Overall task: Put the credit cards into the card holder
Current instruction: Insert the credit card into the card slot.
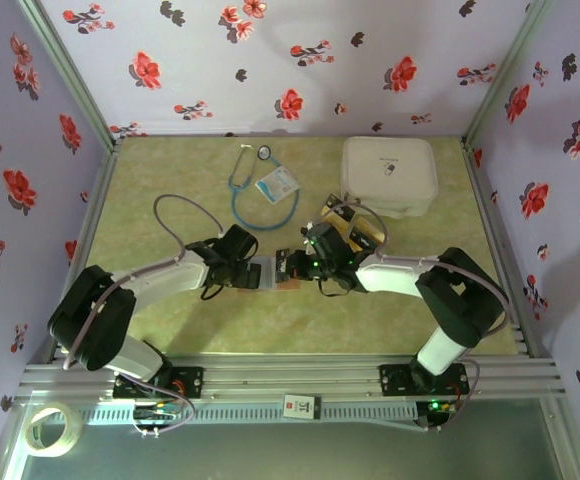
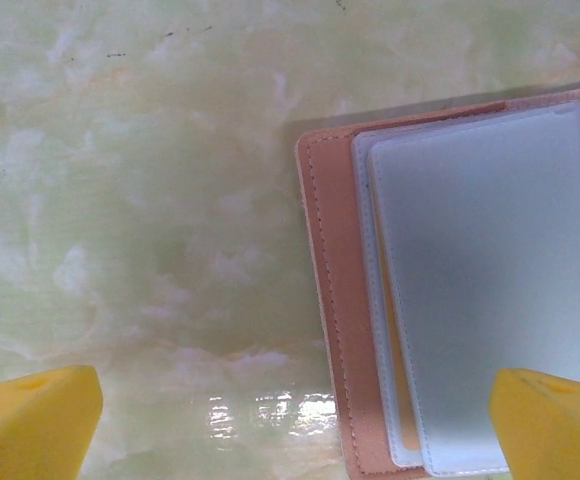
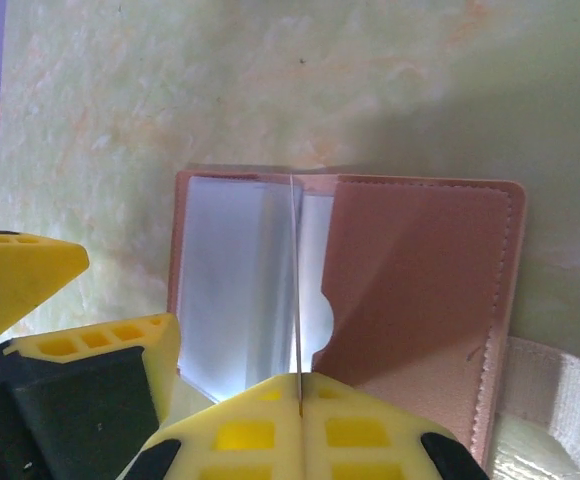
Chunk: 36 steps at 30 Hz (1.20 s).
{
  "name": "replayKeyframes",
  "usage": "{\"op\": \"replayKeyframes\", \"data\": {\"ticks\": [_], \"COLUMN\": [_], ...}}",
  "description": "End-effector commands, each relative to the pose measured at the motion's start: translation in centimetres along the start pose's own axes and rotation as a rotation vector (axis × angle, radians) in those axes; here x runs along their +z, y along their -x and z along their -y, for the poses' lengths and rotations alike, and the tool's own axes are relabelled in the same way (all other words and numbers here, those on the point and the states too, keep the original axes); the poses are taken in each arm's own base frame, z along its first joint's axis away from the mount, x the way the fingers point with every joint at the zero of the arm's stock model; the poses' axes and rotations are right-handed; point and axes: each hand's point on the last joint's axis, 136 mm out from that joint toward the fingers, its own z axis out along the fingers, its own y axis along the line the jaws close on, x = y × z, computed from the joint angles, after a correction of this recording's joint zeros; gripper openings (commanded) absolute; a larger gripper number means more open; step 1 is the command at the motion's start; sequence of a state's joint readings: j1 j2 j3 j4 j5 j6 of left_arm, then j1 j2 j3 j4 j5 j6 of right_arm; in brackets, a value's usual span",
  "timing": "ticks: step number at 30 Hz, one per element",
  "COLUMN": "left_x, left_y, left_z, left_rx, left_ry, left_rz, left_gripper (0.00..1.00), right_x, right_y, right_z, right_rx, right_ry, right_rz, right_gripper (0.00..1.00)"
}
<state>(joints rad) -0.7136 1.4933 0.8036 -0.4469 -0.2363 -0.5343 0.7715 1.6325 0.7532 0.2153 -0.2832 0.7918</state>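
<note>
Card holder [image 3: 410,290], lying open at the centre of the worktop [image 2: 150,200], between your two arms in the top view. Your right end effector [image 3: 300,405] was closed on a thin sheet [image 3: 295,270] standing on edge over the fold, mid-frame in the right wrist view. Seen edge-on, it could not be told whether this was a card or a pocket leaf. Your left end effector [image 2: 295,400] was open wide, low over the holder. One yellow fingertip [image 2: 555,425] sat over the lower right corner of the clear pockets [image 2: 490,280]; contact could not be told. The loose credit cards [image 1: 350,222] lay right of centre in the top view, just below the white case [image 1: 390,175].

Risks, as judged: the holder looked light and the worktop slick, so a push along the sheet's edge would likely slide or fold the holder unless your left arm pinned it. A rigid card meeting a pocket lip off-line could buckle the film or slip between leaves. A smooth sheet pinched near one end could pivot between the hard fingers.

Materials: tan, leather-like cover with stitched edges and rounded corners. Frosted greyish pockets, limp, stacked slightly offset; the cover's inner flap with a half-round thumb notch. Glossy, pale green marbled worktop. Flat yellow-gold cards with black bands.
</note>
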Motion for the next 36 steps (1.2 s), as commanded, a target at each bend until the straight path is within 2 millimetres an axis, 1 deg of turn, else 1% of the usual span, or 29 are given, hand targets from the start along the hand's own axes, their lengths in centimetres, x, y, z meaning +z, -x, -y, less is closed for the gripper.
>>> {"op": "replayKeyframes", "data": {"ticks": [1, 3, 9, 13, 19, 23, 29, 33, 36], "left_x": [0.2, 0.4, 1.0, 1.1, 0.8, 0.6, 0.5, 0.1, -0.4], "left_y": [0.9, 0.7, -0.1, -0.6, -0.8, -0.7, -0.8, -0.4, 0.3], "left_z": [0.2, 0.1, -0.9, -1.6, -1.7, -1.8, -1.9, -1.6, -1.2], "left_rx": [0.034, 0.04, 0.031, 0.017, -0.002, -0.007, -0.016, -0.016, -0.009], "left_ry": [0.018, 0.028, 0.088, 0.117, 0.116, 0.115, 0.111, 0.096, 0.081], "left_rz": [0.024, 0.017, -0.013, -0.025, -0.02, -0.014, -0.012, -0.002, 0.013], "left_gripper": [1.0, 1.0, 1.0, 1.0, 1.0, 1.0, 1.0, 1.0, 1.0], "right_x": [0.3, 0.4, 0.5, 0.6, 0.7, 0.5, 0.0, -0.1, -0.2], "right_y": [0.2, 0.2, 0.0, -0.1, -0.2, 0.1, 0.7, 1.0, 1.2], "right_z": [0.3, 0.6, 1.1, 1.2, 1.3, 0.7, -0.9, -1.4, -1.6], "right_rx": [0.033, 0.044, 0.057, 0.061, 0.06, 0.047, 0.022, 0.015, 0.017], "right_ry": [0.023, 0.025, 0.02, 0.018, 0.024, 0.043, 0.099, 0.122, 0.139], "right_rz": [0.012, 0.01, 0.005, 0.002, -0.009, -0.007, 0.002, 0.015, 0.032], "right_gripper": [0.0, 0.0, 0.0, 0.0, 0.0, 0.0, 0.0, 0.0, 0.0]}}
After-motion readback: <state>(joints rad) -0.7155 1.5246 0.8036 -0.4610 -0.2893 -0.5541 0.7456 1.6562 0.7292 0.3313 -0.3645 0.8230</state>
